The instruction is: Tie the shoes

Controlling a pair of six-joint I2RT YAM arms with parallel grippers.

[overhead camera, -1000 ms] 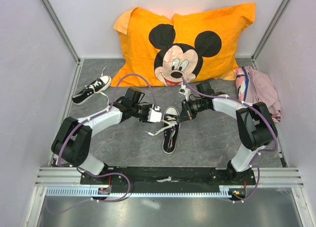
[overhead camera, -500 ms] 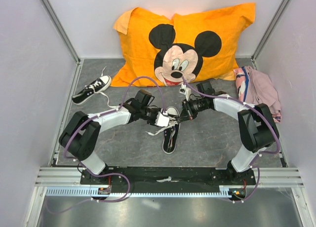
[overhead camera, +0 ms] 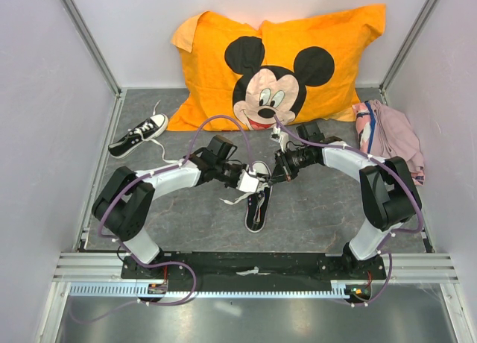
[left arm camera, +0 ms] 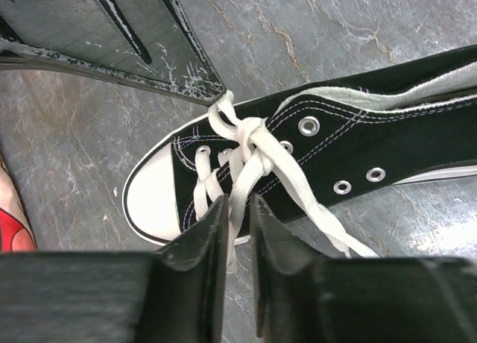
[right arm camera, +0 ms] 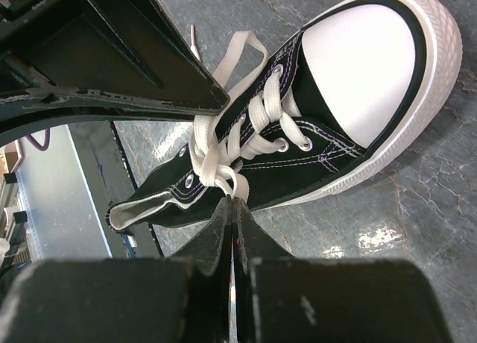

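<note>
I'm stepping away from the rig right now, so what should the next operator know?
Left gripper: fingers straddle one lace strand with a narrow gap; I can't tell whether it is pinched.
Right gripper: shut on the other strand, close to the eyelets.
Centre shoe: on the table between both grippers, toe away from the arm bases.
Second shoe: far left, lace trailing, untouched.
Done: a loose first crossover sits over the eyelets.
Left: probably pull it snug, form the bow, then tie the second shoe.
</note>
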